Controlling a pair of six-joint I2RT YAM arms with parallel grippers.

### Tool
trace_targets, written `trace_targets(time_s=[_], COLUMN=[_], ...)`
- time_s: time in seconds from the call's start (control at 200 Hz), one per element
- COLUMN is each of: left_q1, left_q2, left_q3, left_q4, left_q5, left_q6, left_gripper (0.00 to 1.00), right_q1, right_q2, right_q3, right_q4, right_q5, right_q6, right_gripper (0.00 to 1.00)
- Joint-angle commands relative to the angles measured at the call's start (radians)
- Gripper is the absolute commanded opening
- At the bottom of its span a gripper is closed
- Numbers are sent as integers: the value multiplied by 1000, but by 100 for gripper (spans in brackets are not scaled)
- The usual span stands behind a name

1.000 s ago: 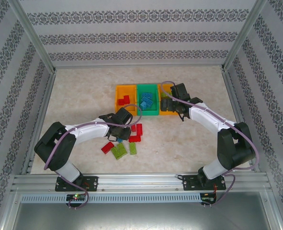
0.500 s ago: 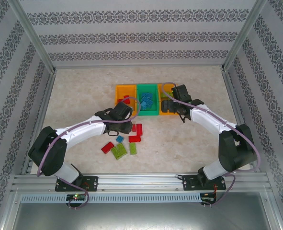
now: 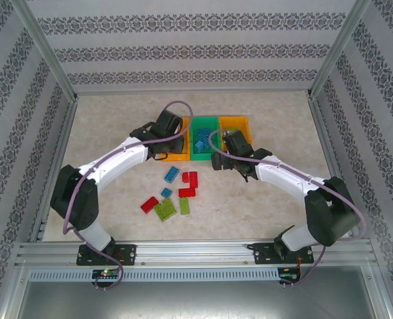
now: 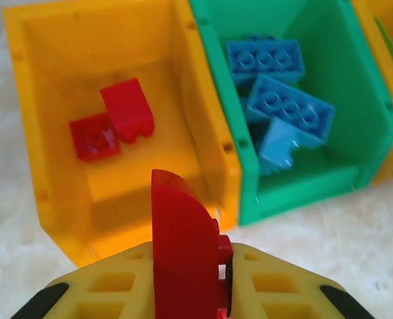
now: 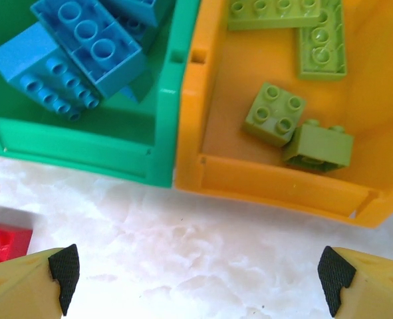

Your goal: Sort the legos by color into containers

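The left arm has swung up from the loose pile in the last second. The left gripper [image 4: 226,262] is now clamped tight on a red brick [image 4: 181,246] with a rounded top edge, held over the near wall of the left orange bin [image 4: 203,126], where two red bricks [image 4: 113,123] already lie. The right gripper [image 5: 196,272] has drawn back from the right orange bin [image 5: 269,183]. Its jaws are spread wide and empty over bare table [image 5: 183,232], just in front of the seam with the green bin [image 5: 83,143]. The bins are glossy moulded plastic with thin, straight walls. Studded blue bricks [image 5: 83,40] are heaped in the green bin, and lime bricks [image 5: 276,113] lie in the right orange one. The remaining loose legos [image 3: 171,193], red, blue and lime, are scattered on the pale marbled surface between the arms, well short of the bins. Open tabletop runs along both flanks to the metal rails.
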Motion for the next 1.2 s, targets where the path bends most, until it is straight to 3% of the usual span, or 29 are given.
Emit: trace_targets(time_s=[0.0, 0.39, 0.545, 0.769, 1.004, 1.194], left_q1=[51, 109, 109, 108, 108, 110], left_q2=[83, 282, 266, 171, 39, -43], left_q3=[64, 225, 209, 119, -2, -79], left_q4=[-18, 2, 3, 33, 40, 29], left_q5=[11, 94, 104, 122, 60, 8], left_q6=[23, -2, -35, -65, -67, -56], left_gripper=[25, 32, 52, 76, 100, 99], right_q1=[22, 82, 163, 312, 480, 552], right_q2=[-28, -46, -43, -19, 87, 196], right_q3=[-23, -59, -57, -51, 36, 97], right_q4=[-8, -2, -44, -55, -71, -70], right_q5=[68, 43, 46, 65, 144, 182], right_q6=[48, 71, 149, 448, 612, 674], right_gripper=[95, 95, 95, 96, 98, 97])
